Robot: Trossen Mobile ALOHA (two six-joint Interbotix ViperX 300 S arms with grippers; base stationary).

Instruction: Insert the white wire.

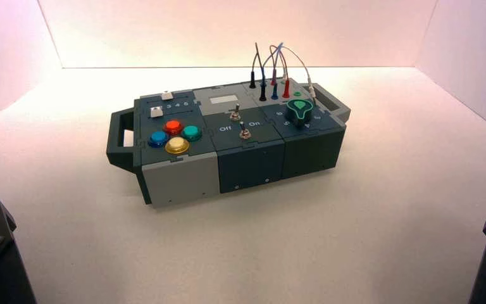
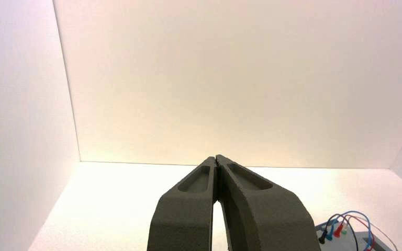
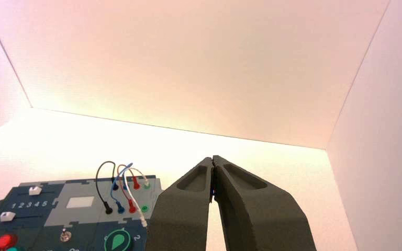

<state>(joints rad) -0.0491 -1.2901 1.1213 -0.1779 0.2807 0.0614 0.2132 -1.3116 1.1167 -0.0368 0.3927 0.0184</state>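
While the white wire dangles loose by the box's far right corner, both jaws (idle, empty) are pressed together near the counter's front corners.

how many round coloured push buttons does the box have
4, all at the box's left front: a red dome button at the back, a blue one left, a green one right, a yellow one in front. None seems hidden.
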